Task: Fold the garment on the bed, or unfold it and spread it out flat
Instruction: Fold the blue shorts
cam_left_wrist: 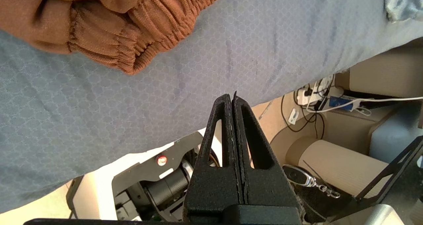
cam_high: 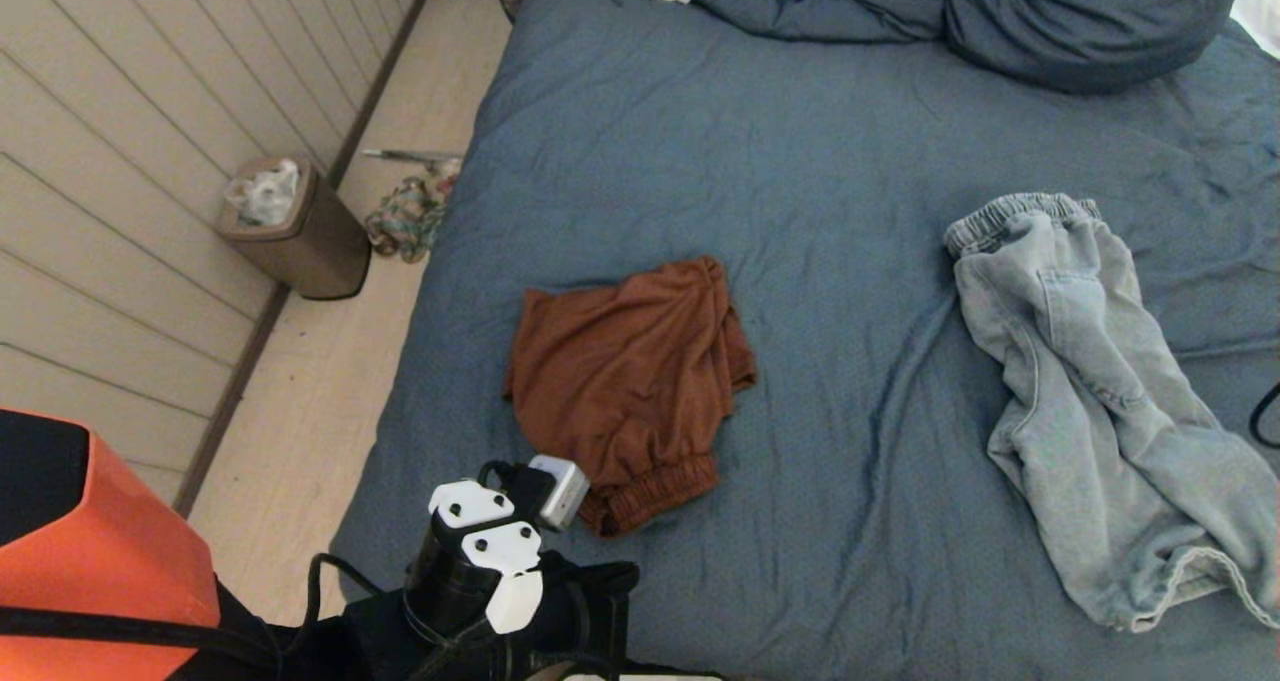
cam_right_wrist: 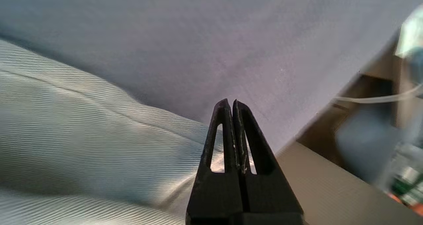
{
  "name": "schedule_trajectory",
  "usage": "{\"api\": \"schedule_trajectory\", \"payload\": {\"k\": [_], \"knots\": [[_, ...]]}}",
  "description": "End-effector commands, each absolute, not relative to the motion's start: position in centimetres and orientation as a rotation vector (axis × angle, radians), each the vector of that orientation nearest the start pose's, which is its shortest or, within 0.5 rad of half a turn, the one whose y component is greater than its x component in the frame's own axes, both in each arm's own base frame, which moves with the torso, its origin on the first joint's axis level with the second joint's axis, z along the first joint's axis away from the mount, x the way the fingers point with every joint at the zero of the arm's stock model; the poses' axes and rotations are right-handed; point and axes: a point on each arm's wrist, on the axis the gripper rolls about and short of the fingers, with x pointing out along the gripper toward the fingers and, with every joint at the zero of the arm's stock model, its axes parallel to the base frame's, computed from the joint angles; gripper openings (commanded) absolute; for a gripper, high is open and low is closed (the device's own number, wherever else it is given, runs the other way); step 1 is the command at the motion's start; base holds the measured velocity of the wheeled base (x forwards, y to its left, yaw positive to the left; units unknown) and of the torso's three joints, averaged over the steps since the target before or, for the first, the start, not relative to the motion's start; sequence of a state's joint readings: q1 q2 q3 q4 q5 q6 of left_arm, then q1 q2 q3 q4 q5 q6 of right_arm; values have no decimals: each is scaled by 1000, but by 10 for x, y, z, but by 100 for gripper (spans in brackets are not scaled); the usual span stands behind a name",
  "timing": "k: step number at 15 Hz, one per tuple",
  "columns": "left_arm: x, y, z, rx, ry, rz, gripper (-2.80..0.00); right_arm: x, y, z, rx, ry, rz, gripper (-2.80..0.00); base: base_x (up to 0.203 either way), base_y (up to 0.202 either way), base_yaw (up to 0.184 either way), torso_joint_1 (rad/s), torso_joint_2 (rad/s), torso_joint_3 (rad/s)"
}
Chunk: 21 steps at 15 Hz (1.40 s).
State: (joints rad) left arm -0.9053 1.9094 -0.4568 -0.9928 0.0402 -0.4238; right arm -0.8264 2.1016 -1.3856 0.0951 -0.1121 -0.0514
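Two garments lie on the wide bed with its wrinkled slate-blue cover (cam_high: 820, 191). A crumpled rust-brown pair of shorts (cam_high: 630, 381) sits toward the bed's near left edge; pale grey-blue denim trousers (cam_high: 1090, 401), loosely spread, lie well apart toward its right side. The left gripper (cam_left_wrist: 232, 97) hangs at the near edge beside the shorts' waistband, jaws pressed together, empty. The right gripper (cam_right_wrist: 230, 102), likewise closed on nothing, hovers over the trousers, probably approaching them.

Lying on the wide slate-blue bed (cam_high: 800, 161): crumpled rust-brown elastic-waisted shorts (cam_high: 630, 381) just beyond the left pincer (cam_left_wrist: 232, 97) at the near edge; rumpled pale-grey denim trousers (cam_high: 1100, 401) far right, beside the right pincer (cam_right_wrist: 231, 102).
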Motion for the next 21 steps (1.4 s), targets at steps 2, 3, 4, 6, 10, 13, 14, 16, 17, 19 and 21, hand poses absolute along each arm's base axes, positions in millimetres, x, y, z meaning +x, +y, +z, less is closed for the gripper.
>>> {"api": "schedule_trajectory", "payload": {"k": [2, 3, 4, 6, 10, 13, 14, 16, 17, 19, 21], "knots": [[178, -225, 77, -188, 575, -742, -280, 261, -283, 174, 295, 666, -766, -280, 0, 0, 0, 0, 0, 0], [178, -225, 80, -196, 564, -744, -280, 261, -272, 193, 323, 612, -722, -280, 0, 0, 0, 0, 0, 0], [180, -223, 85, -206, 544, -736, -280, 270, -258, 208, 344, 580, -665, -280, 0, 0, 0, 0, 0, 0], [192, -217, 98, -233, 491, -690, -280, 290, -225, 225, 359, 568, -570, -280, 0, 0, 0, 0, 0, 0], [212, -209, 130, -260, 460, -630, -280, 322, -146, 234, 454, 662, -396, -280, 0, 0, 0, 0, 0, 0], [209, -206, 124, -253, 493, -626, -280, 290, -116, 217, 485, 876, -377, -280, 0, 0, 0, 0, 0, 0], [206, -204, 120, -247, 508, -628, -280, 279, -114, 213, 474, 901, -380, -280, 0, 0, 0, 0, 0, 0], [201, -206, 117, -249, 526, -642, -280, 262, -143, 213, 453, 858, -450, -280, 0, 0, 0, 0, 0, 0], [198, -207, 116, -251, 538, -650, -280, 255, -158, 212, 445, 851, -489, -280, 0, 0, 0, 0, 0, 0], [197, -207, 115, -257, 544, -649, -280, 240, -188, 212, 423, 836, -558, -280, 0, 0, 0, 0, 0, 0], [196, -207, 113, -254, 550, -648, -280, 227, -209, 221, 407, 804, -617, -280, 0, 0, 0, 0, 0, 0]]}}
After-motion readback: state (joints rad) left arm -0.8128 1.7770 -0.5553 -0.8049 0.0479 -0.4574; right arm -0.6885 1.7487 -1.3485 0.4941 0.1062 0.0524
